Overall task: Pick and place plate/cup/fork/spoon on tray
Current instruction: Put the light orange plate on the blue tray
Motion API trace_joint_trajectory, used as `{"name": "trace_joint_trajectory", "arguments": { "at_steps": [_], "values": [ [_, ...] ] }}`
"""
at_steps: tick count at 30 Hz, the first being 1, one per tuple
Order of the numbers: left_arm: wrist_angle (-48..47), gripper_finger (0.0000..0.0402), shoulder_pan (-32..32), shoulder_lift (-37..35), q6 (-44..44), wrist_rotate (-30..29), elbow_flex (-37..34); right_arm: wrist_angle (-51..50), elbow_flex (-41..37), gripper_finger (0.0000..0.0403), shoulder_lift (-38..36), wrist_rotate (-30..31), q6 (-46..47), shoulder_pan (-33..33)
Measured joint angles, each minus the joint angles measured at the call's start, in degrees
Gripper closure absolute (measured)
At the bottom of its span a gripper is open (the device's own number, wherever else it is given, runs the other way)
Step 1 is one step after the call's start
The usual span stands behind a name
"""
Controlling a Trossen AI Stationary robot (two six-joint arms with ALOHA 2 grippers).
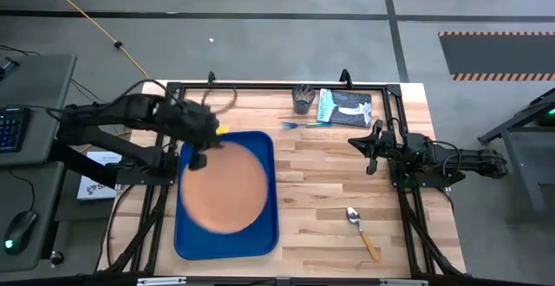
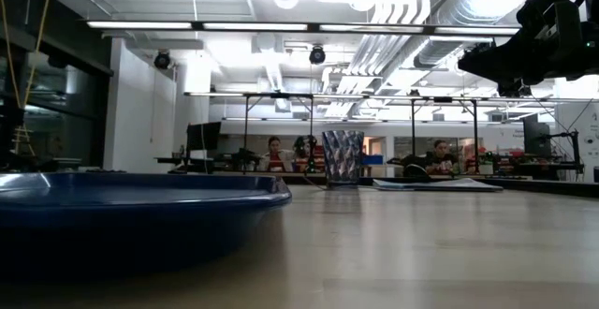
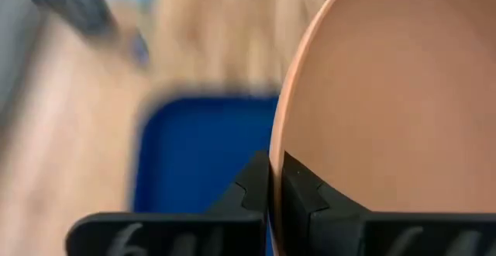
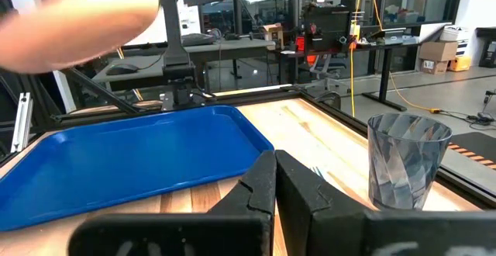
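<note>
The peach-orange plate (image 1: 224, 186) hangs over the dark-blue tray (image 1: 267, 234), which lies flat on the table's left half. My left gripper (image 1: 199, 159) is shut on the plate at its far-left side. My right gripper (image 1: 368, 152) is shut and empty above the table's right half. The dark see-through cup (image 1: 303, 98) stands upright at the far edge. The light-blue fork (image 1: 303, 125) lies flat just in front of it. The spoon (image 1: 362, 232) lies flat near the front right, bowl toward the far edge. My left gripper pinches the plate's raised rim (image 3: 277, 159) between its two fingers, one finger on the inner side and one on the outer. The plate (image 3: 387, 93) reaches away from the fingers and is lifted clear above the tray (image 3: 201, 155).
A flat teal-and-black packet (image 1: 345, 107) lies beside the cup at the far edge. Bare wood lies between the tray and the spoon. The table's black frame rails (image 1: 401, 121) run along its sides. People sit at desks in the room beyond (image 2: 273, 154).
</note>
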Motion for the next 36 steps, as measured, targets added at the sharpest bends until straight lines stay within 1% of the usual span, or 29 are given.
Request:
{"name": "trace_joint_trajectory", "arguments": {
  "at_steps": [2,4,7,11,14,17,19,23,25,32,36],
  "values": [
    [-4.1,0.0401,-1.8,0.6,-3.6,2.5,-2.6,0.0,0.0,0.0402,0.0,0.0,0.0,0.0],
    [-3.6,0.0401,-4.2,0.8,-6.2,4.0,-6.7,0.0,0.0,0.0402,0.0,0.0,0.0,0.0],
    [0.9,0.0401,-6.8,0.7,-7.1,5.5,-13.8,0.0,0.0,0.0402,0.0,0.0,0.0,0.0],
    [11.8,0.0401,-7.5,0.7,-3.4,5.4,-22.0,0.0,0.0,0.0402,0.0,0.0,0.0,0.0],
    [18.8,0.0401,-5.8,0.7,0.3,5.1,-26.0,0.0,0.0,0.0402,0.0,0.0,0.0,0.0],
    [21.2,0.0401,-3.0,0.7,1.7,4.9,-29.4,0.0,0.0,0.0402,0.0,0.0,0.0,0.0],
    [22.3,0.0401,-1.0,0.7,1.7,5.8,-31.7,0.0,0.0,0.0402,0.0,0.0,0.0,0.0],
    [27.7,0.0401,2.3,0.7,2.7,9.3,-35.5,0.0,0.0,0.0402,0.0,0.0,0.0,0.0],
    [31.1,0.0401,3.6,0.7,2.7,9.7,-37.0,0.0,0.0,0.0402,0.0,0.0,0.0,0.0],
    [32.0,0.0401,6.4,0.7,1.7,12.6,-39.7,0.0,0.0,0.0402,0.0,0.0,0.0,0.0],
    [34.2,0.0402,7.0,0.7,1.7,12.5,-42.2,0.0,0.0,0.0402,0.0,0.0,0.0,0.0]
  ]
}}
